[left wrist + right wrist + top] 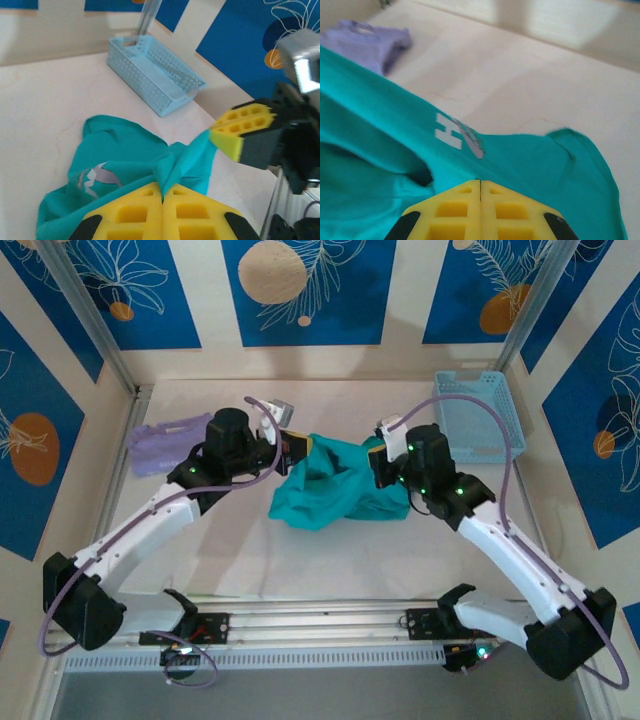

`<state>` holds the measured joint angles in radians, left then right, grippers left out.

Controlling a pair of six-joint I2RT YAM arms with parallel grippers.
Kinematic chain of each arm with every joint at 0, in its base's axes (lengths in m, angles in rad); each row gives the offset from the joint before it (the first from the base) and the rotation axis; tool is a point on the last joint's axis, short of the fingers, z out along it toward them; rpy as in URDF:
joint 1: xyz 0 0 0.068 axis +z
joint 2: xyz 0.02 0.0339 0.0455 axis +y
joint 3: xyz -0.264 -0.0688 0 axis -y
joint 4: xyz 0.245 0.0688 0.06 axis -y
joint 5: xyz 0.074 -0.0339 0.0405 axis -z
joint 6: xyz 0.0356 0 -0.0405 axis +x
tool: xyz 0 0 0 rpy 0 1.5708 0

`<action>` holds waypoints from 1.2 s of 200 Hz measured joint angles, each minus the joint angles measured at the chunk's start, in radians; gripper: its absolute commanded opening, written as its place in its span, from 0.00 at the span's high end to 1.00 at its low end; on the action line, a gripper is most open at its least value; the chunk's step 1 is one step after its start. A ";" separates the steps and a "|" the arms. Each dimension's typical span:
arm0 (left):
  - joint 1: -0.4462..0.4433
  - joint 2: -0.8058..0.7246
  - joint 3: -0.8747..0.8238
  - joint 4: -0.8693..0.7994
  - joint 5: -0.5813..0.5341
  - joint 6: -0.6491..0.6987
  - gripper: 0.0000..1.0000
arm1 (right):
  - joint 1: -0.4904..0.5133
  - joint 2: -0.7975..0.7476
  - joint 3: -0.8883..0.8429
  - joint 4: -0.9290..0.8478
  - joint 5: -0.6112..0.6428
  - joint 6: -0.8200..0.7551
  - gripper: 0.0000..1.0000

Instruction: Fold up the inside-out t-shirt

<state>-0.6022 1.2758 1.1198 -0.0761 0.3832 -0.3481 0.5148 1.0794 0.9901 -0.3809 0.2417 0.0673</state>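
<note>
Though bunched, reads as teal t-shirt (pixel 335 485) at middle of tabletop (pixel 300 560), long axis running left-right, pale print showing. Gripped at left end by left fingers (pixel 135 215), at right end by right fingers (pixel 450 212), both clenched on fabric.

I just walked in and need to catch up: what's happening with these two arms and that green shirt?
Both arms grip the teal t-shirt, which lies bunched up: the left gripper is shut on one side, the right gripper on the other. No fold is made yet. A purple garment and a blue basket sit aside.
</note>
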 measured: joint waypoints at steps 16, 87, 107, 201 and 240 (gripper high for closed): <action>0.000 0.024 -0.006 -0.006 0.022 -0.013 1.00 | 0.005 0.059 0.009 -0.040 0.050 0.032 0.88; 0.008 0.048 -0.011 -0.014 0.055 -0.029 1.00 | 0.211 -0.143 -0.167 0.035 0.067 -0.029 0.66; 0.008 0.048 -0.011 -0.014 0.055 -0.029 1.00 | 0.269 -0.169 -0.215 0.122 -0.021 -0.061 0.71; 0.009 0.048 -0.012 -0.018 0.058 -0.029 1.00 | 0.254 0.146 -0.233 0.420 -0.097 -0.064 0.69; 0.009 0.048 -0.027 -0.018 0.058 -0.032 1.00 | 0.225 0.210 -0.204 0.457 -0.091 -0.061 0.69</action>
<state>-0.5934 1.3243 1.0924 -0.0940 0.4412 -0.3805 0.7395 1.2896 0.7864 0.0761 0.1505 0.0063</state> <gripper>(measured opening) 0.046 0.309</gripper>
